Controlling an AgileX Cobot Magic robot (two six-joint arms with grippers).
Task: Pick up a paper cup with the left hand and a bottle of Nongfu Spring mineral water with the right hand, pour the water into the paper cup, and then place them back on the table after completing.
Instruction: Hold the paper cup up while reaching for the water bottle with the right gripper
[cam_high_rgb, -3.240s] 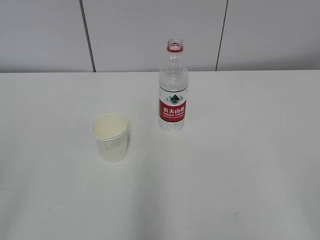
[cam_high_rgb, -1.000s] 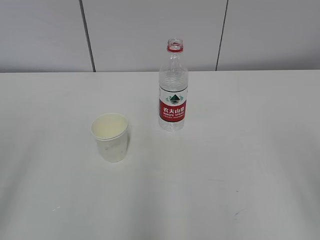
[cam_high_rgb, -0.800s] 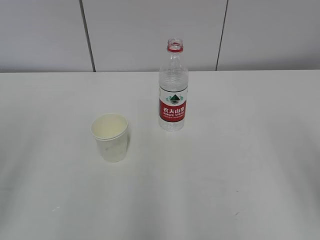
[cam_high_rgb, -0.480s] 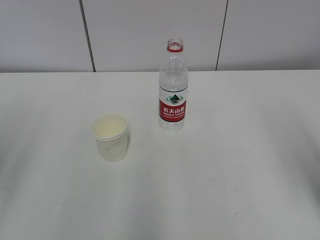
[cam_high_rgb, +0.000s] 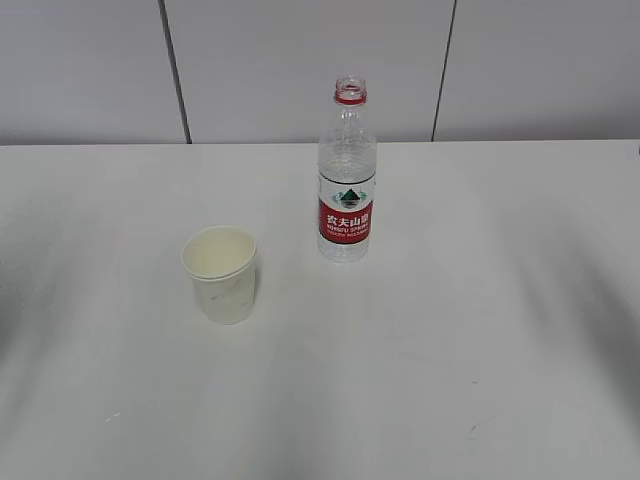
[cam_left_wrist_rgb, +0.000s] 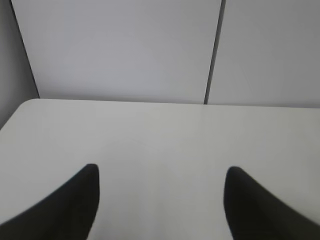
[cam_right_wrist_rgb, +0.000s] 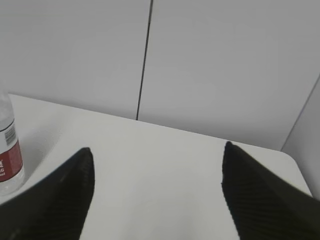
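A white paper cup (cam_high_rgb: 222, 273) stands upright on the white table (cam_high_rgb: 450, 330), left of centre. An uncapped Nongfu Spring bottle (cam_high_rgb: 346, 172) with a red label stands upright behind and to the right of the cup, with clear water in it. Neither arm shows in the exterior view. In the left wrist view my left gripper (cam_left_wrist_rgb: 161, 172) is open over bare table, with neither cup nor bottle in sight. In the right wrist view my right gripper (cam_right_wrist_rgb: 156, 156) is open and empty, and the bottle (cam_right_wrist_rgb: 9, 160) shows at the far left edge, left of its left finger.
A grey panelled wall (cam_high_rgb: 300, 60) runs along the table's far edge. The table's left rear corner (cam_left_wrist_rgb: 30, 102) shows in the left wrist view and its right rear corner (cam_right_wrist_rgb: 287, 156) in the right wrist view.
The cup and the bottle have not moved. Faint shadows have grown along the left and right sides of the table in the exterior view.
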